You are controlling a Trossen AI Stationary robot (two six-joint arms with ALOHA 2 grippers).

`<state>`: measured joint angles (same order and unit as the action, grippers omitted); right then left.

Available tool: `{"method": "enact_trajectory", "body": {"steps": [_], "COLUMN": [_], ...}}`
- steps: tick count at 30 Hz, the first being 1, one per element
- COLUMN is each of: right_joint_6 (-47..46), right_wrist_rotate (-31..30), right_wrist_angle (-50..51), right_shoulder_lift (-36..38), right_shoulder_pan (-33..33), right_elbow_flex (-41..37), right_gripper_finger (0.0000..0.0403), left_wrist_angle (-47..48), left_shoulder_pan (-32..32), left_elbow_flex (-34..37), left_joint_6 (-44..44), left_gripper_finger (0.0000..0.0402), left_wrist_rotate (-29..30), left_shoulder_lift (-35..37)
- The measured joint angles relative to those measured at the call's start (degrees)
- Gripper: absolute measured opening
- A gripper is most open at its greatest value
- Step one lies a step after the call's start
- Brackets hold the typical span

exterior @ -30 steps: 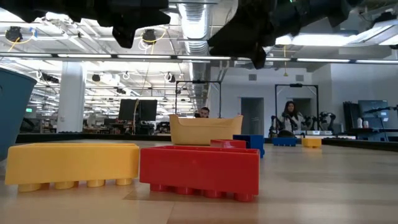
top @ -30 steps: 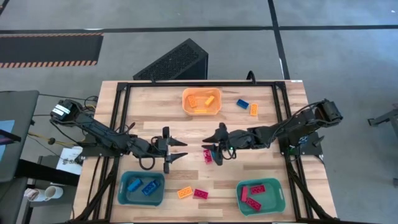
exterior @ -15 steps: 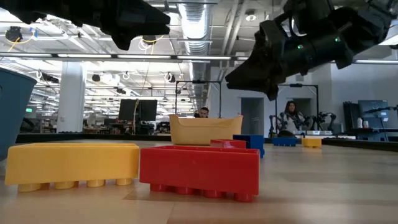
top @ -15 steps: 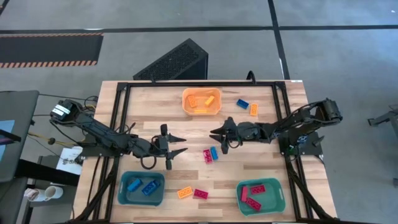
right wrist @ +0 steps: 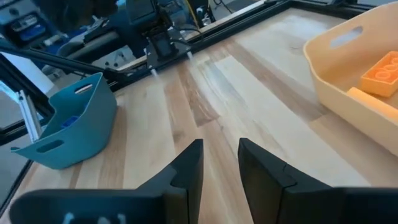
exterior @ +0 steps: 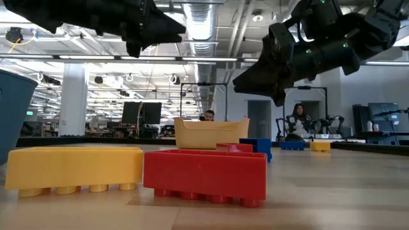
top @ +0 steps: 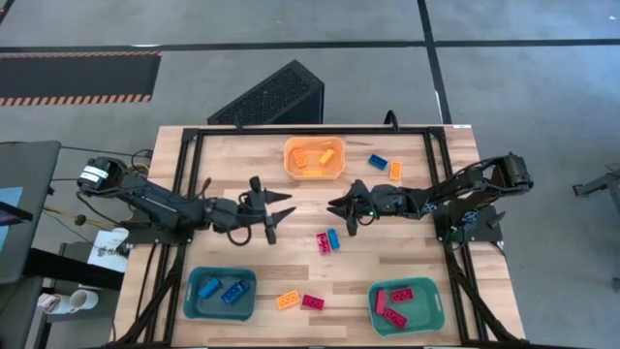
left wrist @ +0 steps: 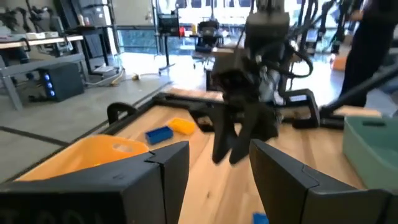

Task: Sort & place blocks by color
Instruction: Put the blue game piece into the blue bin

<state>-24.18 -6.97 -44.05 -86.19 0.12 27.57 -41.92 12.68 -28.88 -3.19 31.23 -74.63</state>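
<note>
Small studded blocks lie flat on the wooden table (top: 242, 160). A red one (top: 323, 242) and a blue one (top: 333, 237) lie side by side mid-table. An orange one (top: 288, 300) and a red one (top: 312, 301) lie near the front edge. A blue one (top: 378, 161) and an orange one (top: 395, 170) lie at the far right. My left gripper (top: 281, 215) hovers open left of centre. My right gripper (top: 337, 213) faces it, open by a narrow gap (right wrist: 221, 165), above and just beyond the middle pair. Neither holds anything.
An orange bin (top: 314, 157) with orange blocks stands at the far middle. A teal bin (top: 220, 293) with blue blocks is at the near left. Another teal bin (top: 407, 305) with red blocks is at the near right. A black frame (top: 184, 174) borders the table.
My right gripper has gone from over the middle pair toward the table's far edge and sunk lower. The blue block it covered now shows beside the red one. My left gripper has swung toward the far edge, staying open.
</note>
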Motion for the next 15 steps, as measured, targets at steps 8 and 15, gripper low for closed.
{"method": "enact_trajectory", "body": {"steps": [8, 15], "right_joint_6": [-2.4, -2.3], "right_wrist_rotate": [4.2, 4.2], "right_wrist_angle": [0.3, 0.3], "right_shoulder_lift": [2.2, 4.5], "right_shoulder_pan": [1.5, 3.9], "right_elbow_flex": [0.0, 0.0], "right_gripper_finger": [0.0121, 0.012], "left_wrist_angle": [-3.3, -2.8], "left_shoulder_pan": [-1.6, -1.0], "left_elbow_flex": [-0.8, -0.8], "left_joint_6": [-0.1, -2.9], "left_gripper_finger": [0.0155, 0.0155], "left_wrist_rotate": [-5.0, -5.5], "left_shoulder_lift": [0.0, 0.0]}}
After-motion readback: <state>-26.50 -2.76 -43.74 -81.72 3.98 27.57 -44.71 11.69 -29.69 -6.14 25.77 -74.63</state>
